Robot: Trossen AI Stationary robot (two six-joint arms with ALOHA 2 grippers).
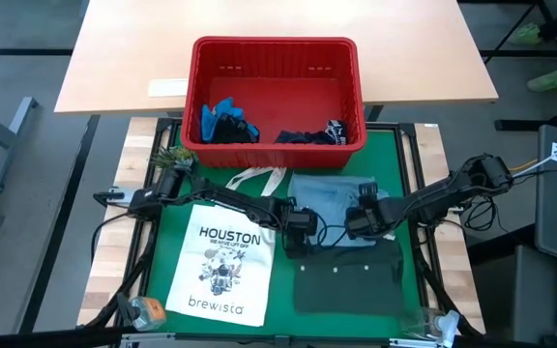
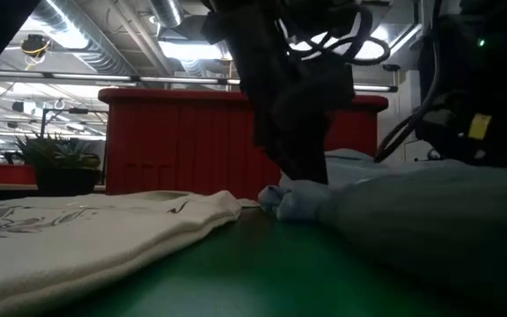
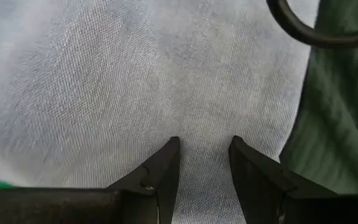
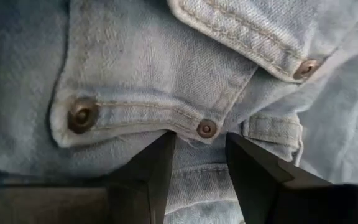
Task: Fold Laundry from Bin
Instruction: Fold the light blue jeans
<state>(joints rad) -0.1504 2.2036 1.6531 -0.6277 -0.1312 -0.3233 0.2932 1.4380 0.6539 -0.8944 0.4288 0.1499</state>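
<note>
Two hands (image 1: 303,224) (image 1: 361,222) | each part open at denim shirt (image 1: 332,193) | shirt's long axis unclear, bunched on mat

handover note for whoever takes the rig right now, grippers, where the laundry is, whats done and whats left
Left gripper: down on the light blue denim shirt at mid-mat, fingers part open at the cloth with no fold of it between them.
Right gripper: on the same shirt from the other side, fingers at a snap-buttoned seam.
Dark green garment: lies flat on the green mat, at the shirt's near edge.
Red bin: behind the mat, holding a bright blue garment and a dark navy one.
White tote bag: flat on the mat's left.
Done: two garments out.
Left: fold the shirt, then the two in the bin.
</note>
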